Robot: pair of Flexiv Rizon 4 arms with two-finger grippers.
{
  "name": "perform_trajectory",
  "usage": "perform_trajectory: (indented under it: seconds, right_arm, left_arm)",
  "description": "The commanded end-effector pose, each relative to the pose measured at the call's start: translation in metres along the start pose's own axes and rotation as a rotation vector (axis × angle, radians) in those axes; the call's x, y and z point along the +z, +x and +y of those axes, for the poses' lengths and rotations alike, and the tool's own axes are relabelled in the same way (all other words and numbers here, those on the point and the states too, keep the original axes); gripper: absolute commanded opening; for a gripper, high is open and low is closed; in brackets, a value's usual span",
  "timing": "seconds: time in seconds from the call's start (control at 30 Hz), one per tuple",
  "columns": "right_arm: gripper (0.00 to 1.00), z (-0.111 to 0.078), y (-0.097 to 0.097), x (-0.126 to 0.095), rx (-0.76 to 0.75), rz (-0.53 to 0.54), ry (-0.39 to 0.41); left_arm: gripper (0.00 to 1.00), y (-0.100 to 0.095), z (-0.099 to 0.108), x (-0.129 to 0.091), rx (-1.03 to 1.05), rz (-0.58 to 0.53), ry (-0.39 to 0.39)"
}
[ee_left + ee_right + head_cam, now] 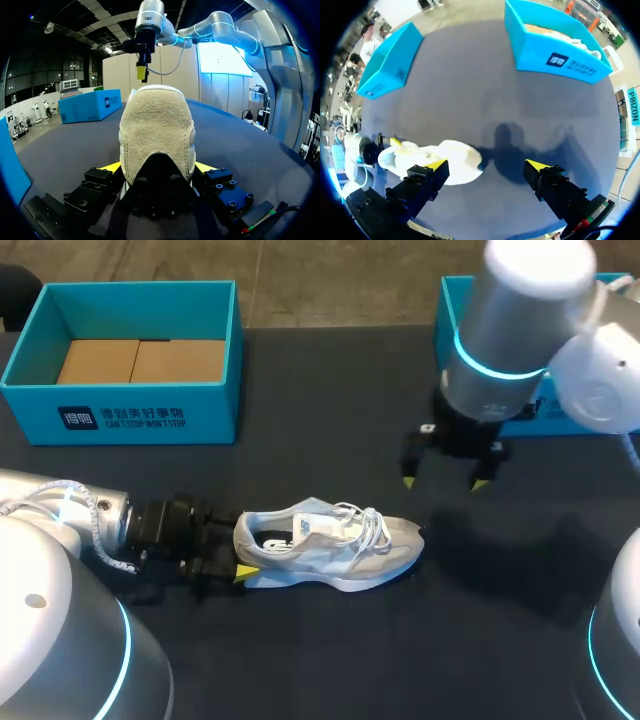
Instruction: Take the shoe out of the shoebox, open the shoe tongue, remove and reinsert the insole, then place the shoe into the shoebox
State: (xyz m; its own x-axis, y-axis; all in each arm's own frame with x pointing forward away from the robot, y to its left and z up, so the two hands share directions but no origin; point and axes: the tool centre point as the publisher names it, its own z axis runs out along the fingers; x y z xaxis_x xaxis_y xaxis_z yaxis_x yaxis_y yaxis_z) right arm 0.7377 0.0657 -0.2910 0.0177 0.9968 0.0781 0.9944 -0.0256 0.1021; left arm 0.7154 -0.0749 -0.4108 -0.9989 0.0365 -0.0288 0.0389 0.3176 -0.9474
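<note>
A dark table (330, 660) seen from above, with a white and pale grey shoe (330, 545) standing upright on its sole near the middle, outside both boxes. Its toe points to 3 o'clock and its heel to 9 o'clock, and its white laces lie loose over the tongue. The left arm comes in low from 9 o'clock, and the left gripper (240, 558) is clamped on the heel. In the left wrist view the beige heel fills the space between the two yellow tips, one pressed against each side. From the shoe, an open teal shoebox (140, 415) sits at about 10 o'clock, well apart from it, with brown cardboard lying flat inside. A second teal shoebox (452, 310) sits at about 1 o'clock near the table's far edge, largely hidden behind the right arm; the right wrist view shows something white inside it. The right arm enters from 3 o'clock and the right gripper (445, 480) hangs above the table at about 2 o'clock from the shoe's toe, near it but not touching. Its fingers are spread wide and hold nothing. In the right wrist view the shoe lies under one finger, with bare tabletop and the arm's shadow between the tips
</note>
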Motion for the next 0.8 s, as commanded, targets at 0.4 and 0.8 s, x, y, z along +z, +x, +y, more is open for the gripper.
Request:
perform_trajectory:
  seconds: [0.4,0.8]
  right_arm:
    - [1.0,-0.007,0.031,0.004,-0.062,-0.011,0.035]
    - [1.0,-0.017,0.092,-0.003,0.028,-0.179,0.019]
  left_arm:
    - [0.0,0.0,0.0,-0.001,0.0,0.0,-0.001]
    - [0.0,0.0,0.0,-0.001,0.0,0.0,-0.001]
